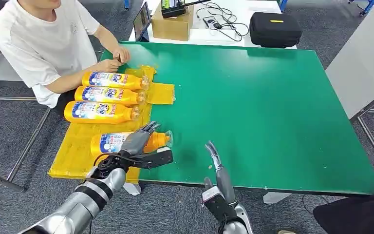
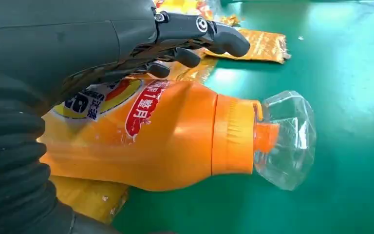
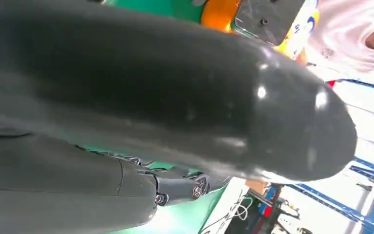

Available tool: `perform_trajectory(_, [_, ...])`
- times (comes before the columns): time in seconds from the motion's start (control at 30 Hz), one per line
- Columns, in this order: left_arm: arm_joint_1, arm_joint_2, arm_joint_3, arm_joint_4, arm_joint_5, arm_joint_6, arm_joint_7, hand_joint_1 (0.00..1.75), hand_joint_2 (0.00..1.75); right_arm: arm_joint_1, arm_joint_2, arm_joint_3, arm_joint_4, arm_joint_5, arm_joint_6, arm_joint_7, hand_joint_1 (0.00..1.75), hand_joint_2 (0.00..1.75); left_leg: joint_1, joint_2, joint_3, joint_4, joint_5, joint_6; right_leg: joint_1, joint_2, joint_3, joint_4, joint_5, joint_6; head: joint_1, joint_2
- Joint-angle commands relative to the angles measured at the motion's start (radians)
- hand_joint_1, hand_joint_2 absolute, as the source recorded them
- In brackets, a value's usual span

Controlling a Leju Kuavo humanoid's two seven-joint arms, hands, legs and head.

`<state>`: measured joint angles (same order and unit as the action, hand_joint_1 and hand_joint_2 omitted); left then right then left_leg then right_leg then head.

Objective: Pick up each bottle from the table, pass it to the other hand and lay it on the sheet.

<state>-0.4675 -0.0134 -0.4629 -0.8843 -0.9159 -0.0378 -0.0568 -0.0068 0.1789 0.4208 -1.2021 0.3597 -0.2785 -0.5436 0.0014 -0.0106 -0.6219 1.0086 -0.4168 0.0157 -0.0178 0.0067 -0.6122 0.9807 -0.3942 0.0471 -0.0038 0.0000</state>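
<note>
Right hand (image 1: 216, 168) near the front edge, fingers apart, empty. Left hand (image 1: 139, 144) draped over the fourth bottle (image 1: 121, 142) lying on the yellow sheet (image 1: 75, 156) by the front-left corner — best eased off straight up, no nudging. Beyond, three bottles (image 1: 108, 95) already placed — a person (image 1: 44, 44) waiting.

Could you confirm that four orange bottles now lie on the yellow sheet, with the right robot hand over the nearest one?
Not quite: it is the left robot hand over the nearest bottle, as the head view shows. The right robot hand is over bare green table. Four bottles do lie on the yellow sheet.
</note>
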Motion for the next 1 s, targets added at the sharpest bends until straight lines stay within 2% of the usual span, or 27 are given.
perform_trajectory(0.03, [0.014, 0.002, -0.081, -0.047, 0.087, 0.073, -0.039, 0.0, 1.75, -0.041, -0.001, -0.048, 0.083, -0.004, 0.003, -0.009, 0.0, 0.0, 0.001, 0.0, 0.005, -0.001, -0.002, -0.001, 0.001, -0.001, 0.005, -0.001, -0.002, -0.002, 0.0, 0.0])
perform_trajectory(0.13, [0.123, -0.001, -0.032, -0.252, 0.255, 0.103, -0.107, 0.0, 1.75, -0.018, 0.007, -0.046, 0.069, -0.03, -0.025, -0.044, 0.0, 0.0, 0.001, 0.002, 0.005, -0.001, -0.002, -0.001, 0.001, 0.001, 0.005, -0.001, -0.002, -0.002, 0.0, 0.0])
perform_trajectory(0.23, [0.226, -0.048, 0.006, -0.437, 0.404, 0.222, -0.124, 0.0, 1.75, 0.036, 0.004, -0.043, -0.002, -0.081, -0.086, -0.067, 0.0, 0.0, 0.0, 0.002, 0.003, -0.001, -0.002, 0.0, 0.001, 0.0, 0.002, -0.001, -0.002, -0.001, 0.0, 0.0])
perform_trajectory(0.27, [0.23, -0.058, -0.003, -0.474, 0.434, 0.277, -0.141, 0.0, 1.75, 0.057, 0.0, -0.039, -0.047, -0.095, -0.129, -0.11, 0.0, 0.0, 0.001, 0.002, 0.006, 0.0, -0.004, -0.001, 0.001, 0.0, 0.006, -0.001, -0.004, -0.002, 0.0, 0.0])
perform_trajectory(0.33, [0.21, -0.05, -0.027, -0.479, 0.449, 0.288, -0.123, 0.0, 1.75, 0.063, -0.012, -0.023, -0.07, -0.101, -0.137, -0.106, 0.0, 0.0, 0.001, -0.001, 0.004, 0.001, -0.005, -0.001, 0.002, -0.003, 0.005, 0.0, -0.005, -0.002, 0.0, 0.0])
perform_trajectory(0.4, [0.199, -0.087, 0.009, -0.489, 0.516, 0.396, -0.206, 0.0, 1.75, 0.067, -0.005, -0.026, -0.098, -0.121, -0.177, -0.139, 0.0, 0.0, 0.001, -0.001, 0.004, 0.002, -0.005, -0.001, 0.002, -0.003, 0.005, 0.001, -0.005, -0.002, 0.001, 0.0])
perform_trajectory(0.43, [0.192, -0.091, 0.014, -0.498, 0.536, 0.411, -0.223, 0.0, 1.75, 0.066, -0.008, -0.021, -0.106, -0.119, -0.186, -0.145, 0.0, 0.0, 0.0, 0.0, 0.0, 0.0, -0.002, -0.001, 0.001, -0.001, 0.0, 0.0, -0.002, -0.001, 0.0, 0.0])
perform_trajectory(0.57, [0.238, -0.093, 0.038, -0.6, 0.67, 0.465, -0.301, 0.0, 1.75, 0.062, -0.027, 0.002, -0.085, -0.108, -0.223, -0.132, 0.0, 0.0, 0.001, 0.001, -0.001, 0.001, -0.003, -0.001, 0.001, -0.001, 0.0, -0.001, -0.002, -0.001, 0.0, 0.0])
perform_trajectory(0.73, [0.315, -0.09, 0.034, -0.67, 0.79, 0.446, -0.336, 0.0, 1.75, 0.075, -0.046, 0.019, -0.112, -0.134, -0.228, -0.155, 0.0, 0.0, 0.001, 0.003, 0.003, 0.0, -0.004, -0.002, 0.001, 0.001, 0.003, -0.001, -0.003, -0.002, 0.0, 0.0])
perform_trajectory(0.83, [0.445, -0.097, 0.011, -0.749, 0.941, 0.398, -0.373, 0.0, 1.75, 0.123, -0.063, 0.04, -0.239, -0.213, -0.273, -0.155, 0.0, 0.0, 0.0, 0.003, 0.003, -0.001, -0.005, -0.001, 0.0, 0.002, 0.002, -0.001, -0.003, -0.001, 0.0, 0.0])
perform_trajectory(0.97, [0.461, -0.095, 0.006, -0.756, 0.945, 0.406, -0.387, 0.0, 1.75, 0.127, -0.064, 0.045, -0.252, -0.211, -0.283, -0.155, 0.0, 0.0, 0.001, 0.002, 0.005, 0.0, -0.006, -0.001, 0.001, 0.001, 0.005, -0.001, -0.004, -0.001, 0.0, 0.0])
perform_trajectory(1.0, [0.485, -0.108, 0.013, -0.761, 0.968, 0.412, -0.396, 0.0, 1.75, 0.135, -0.063, 0.049, -0.308, -0.236, -0.309, -0.155, 0.0, 0.0, 0.001, 0.002, 0.002, 0.0, -0.005, -0.001, 0.001, 0.0, 0.001, -0.001, -0.003, -0.001, 0.0, 0.0])
